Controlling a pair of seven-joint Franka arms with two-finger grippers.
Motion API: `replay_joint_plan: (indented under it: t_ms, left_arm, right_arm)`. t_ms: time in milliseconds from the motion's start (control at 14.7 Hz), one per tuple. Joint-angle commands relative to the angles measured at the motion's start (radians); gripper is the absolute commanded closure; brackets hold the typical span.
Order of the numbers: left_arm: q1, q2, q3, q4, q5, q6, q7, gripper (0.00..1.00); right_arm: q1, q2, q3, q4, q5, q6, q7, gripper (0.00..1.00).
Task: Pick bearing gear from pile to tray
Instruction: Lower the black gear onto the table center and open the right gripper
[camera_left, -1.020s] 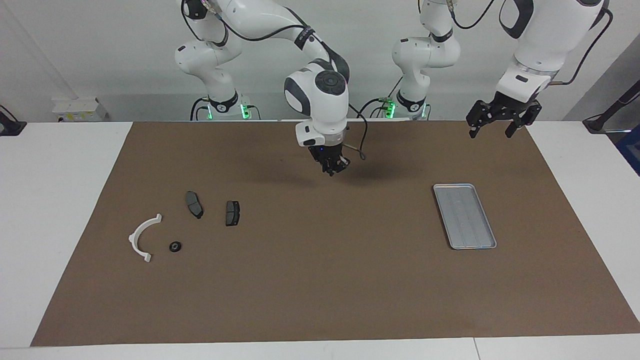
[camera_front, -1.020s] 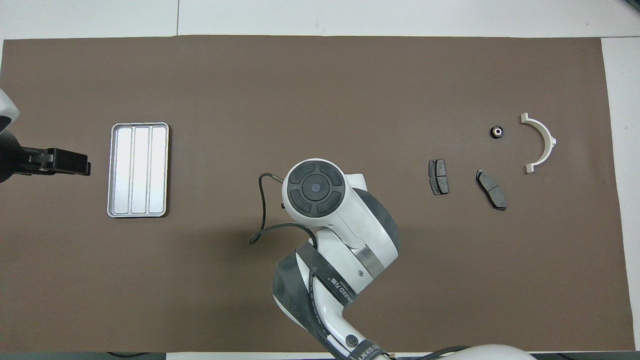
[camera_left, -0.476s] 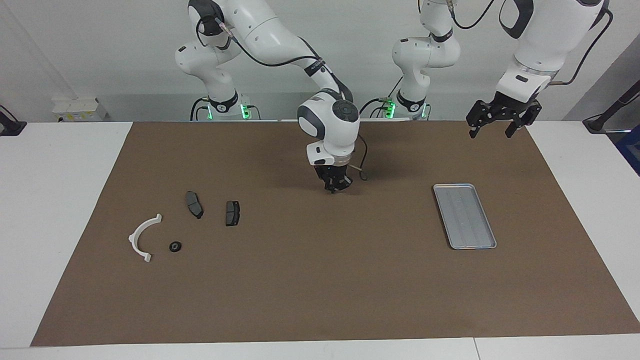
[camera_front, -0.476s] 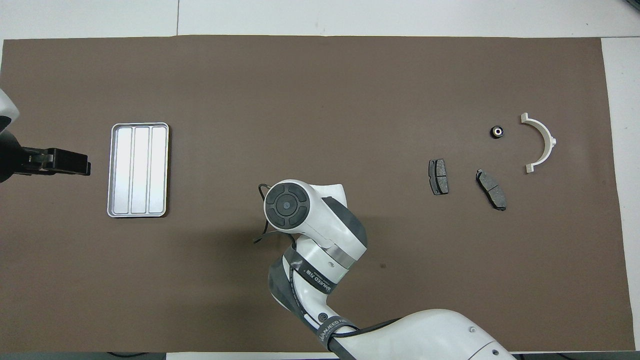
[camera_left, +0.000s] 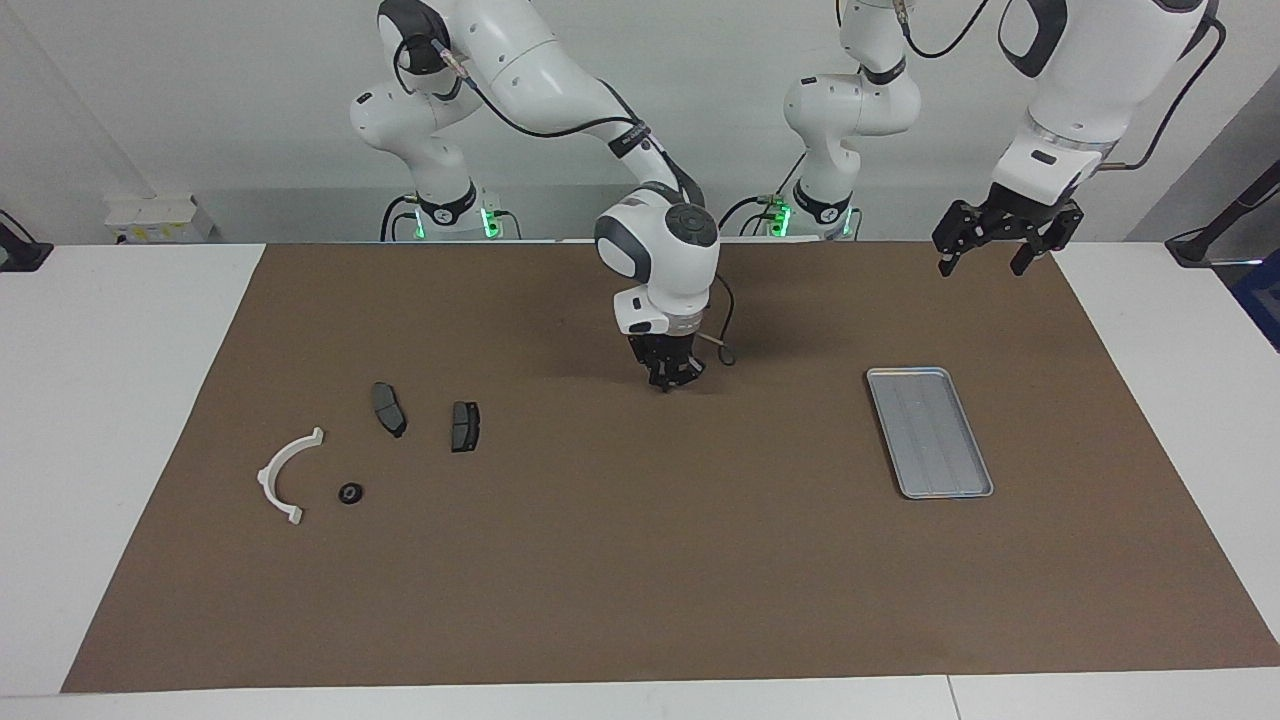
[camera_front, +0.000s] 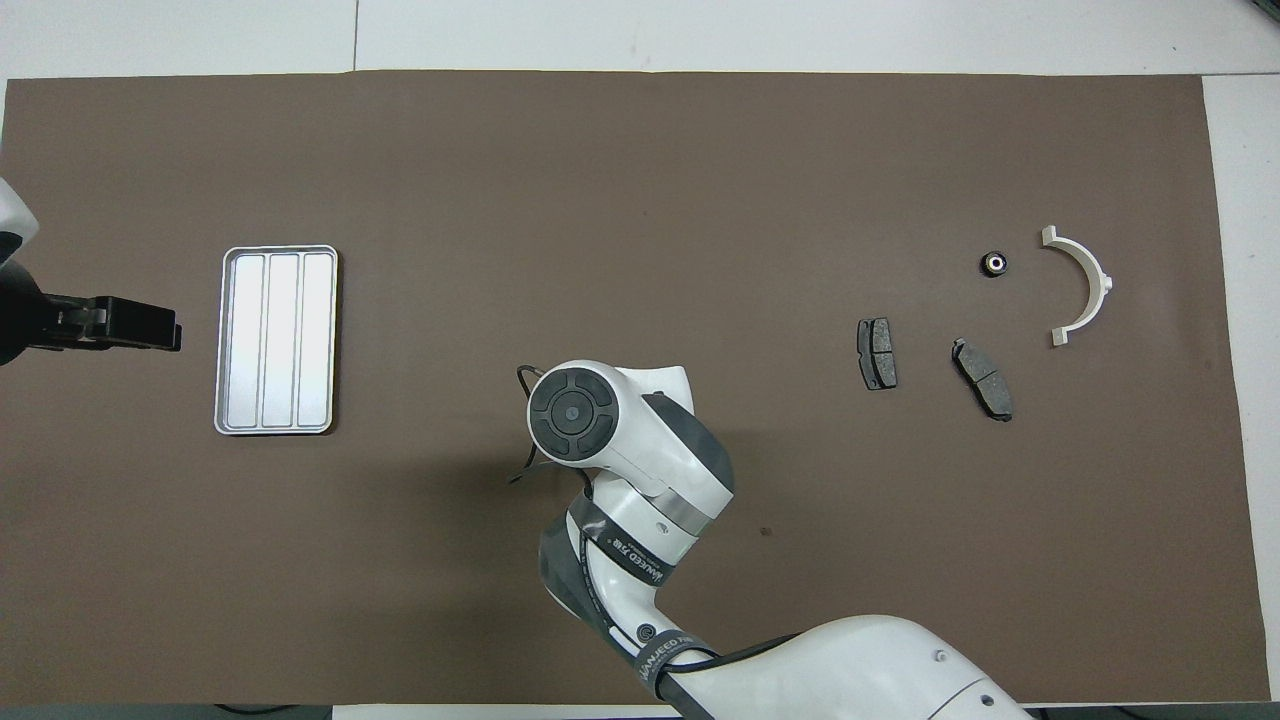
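Bearing gear (camera_left: 350, 493) — well apart from right gripper (camera_left: 668, 381).

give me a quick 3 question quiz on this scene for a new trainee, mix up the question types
1. True or false: the tray has a part lying in it.
2. Multiple choice: the right gripper is low over A) the tray, B) bare mat near the middle of the table, C) the white curved arc.
3. Short answer: which loose part lies right beside the small black round piece, at the right arm's end of the table?

Key
1. False: its ribbed floor is bare.
2. B. Its fingertips are slightly apart, and nothing can be seen between them. The left gripper waits open, up in the air at the left arm's end of the table.
3. The white curved arc; the two brake pads lie nearer to the robots.
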Motion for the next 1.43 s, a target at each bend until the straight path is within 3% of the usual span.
replay_joint_plan:
  t_ms: [0, 408, 476, 544, 612, 680, 1360]
  left_arm:
    - [-0.008, -0.005, 0.008, -0.01, -0.008, 0.003, 0.007, 0.0]
    - [-0.008, -0.005, 0.008, -0.009, -0.008, 0.003, 0.007, 0.0]
    - [-0.008, -0.005, 0.008, -0.009, -0.008, 0.003, 0.007, 0.0]
    - [-0.008, -0.005, 0.008, -0.009, -0.008, 0.003, 0.007, 0.0]
    - [-0.008, -0.005, 0.008, -0.01, -0.008, 0.003, 0.007, 0.0]
    - [-0.009, -0.005, 0.008, -0.009, -0.008, 0.004, 0.001, 0.0]
    - [-0.002, -0.007, 0.009, -0.017, -0.008, 0.023, 0.01, 0.0]
  right_arm:
    - [-0.009, 0.009, 0.002, -0.01, -0.034, 0.045, 0.032, 1.0]
    - [-0.011, 0.004, -0.001, -0.039, -0.048, 0.076, 0.055, 1.0]
    - [-0.011, 0.003, -0.001, -0.039, -0.048, 0.073, 0.06, 0.63]
    - [-0.012, 0.003, -0.003, -0.038, -0.048, 0.069, 0.061, 0.35]
    - [-0.012, 0.003, -0.003, -0.036, -0.048, 0.062, 0.06, 0.22]
    - [-0.011, 0.003, -0.004, -0.035, -0.048, 0.059, 0.06, 0.0]
    - [-0.06, -0.033, -0.004, 0.091, -0.091, -0.171, -0.04, 0.0]
